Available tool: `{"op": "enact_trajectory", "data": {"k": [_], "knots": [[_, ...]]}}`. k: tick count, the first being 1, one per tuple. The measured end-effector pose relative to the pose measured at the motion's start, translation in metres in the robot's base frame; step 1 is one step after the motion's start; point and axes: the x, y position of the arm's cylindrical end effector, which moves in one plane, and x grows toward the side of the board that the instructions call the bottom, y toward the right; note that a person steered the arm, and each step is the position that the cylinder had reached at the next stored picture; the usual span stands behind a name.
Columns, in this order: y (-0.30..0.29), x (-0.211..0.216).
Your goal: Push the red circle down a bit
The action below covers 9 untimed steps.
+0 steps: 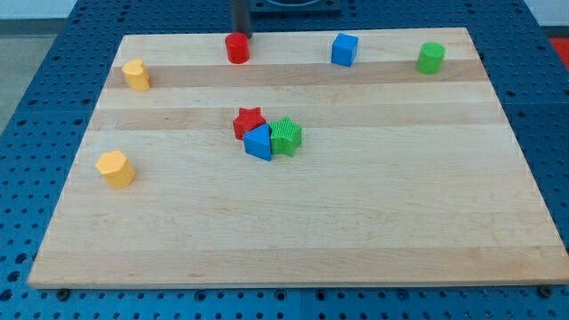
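Observation:
The red circle (pixel 236 48) stands near the board's top edge, left of centre. My tip (pixel 243 35) is at the view's top, just above and slightly right of the red circle, touching or nearly touching its upper side. The rod rises out of the view's top edge.
A blue cube (pixel 344 50) and a green cylinder (pixel 430 58) stand along the top right. A yellow block (pixel 136 76) is at the top left, and a yellow hexagon (pixel 116 169) at the left. A red star (pixel 249 122), a blue block (pixel 259 142) and a green block (pixel 286 136) cluster mid-board.

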Motion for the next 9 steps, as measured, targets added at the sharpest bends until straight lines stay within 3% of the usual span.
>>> {"op": "enact_trajectory", "data": {"k": [2,3,4,6,7,8,9], "knots": [[-0.03,0.006],[-0.012,0.103],[0.0,0.14],[-0.002,0.145],[-0.038,0.133],[-0.088,0.054],[-0.102,-0.001]]}}
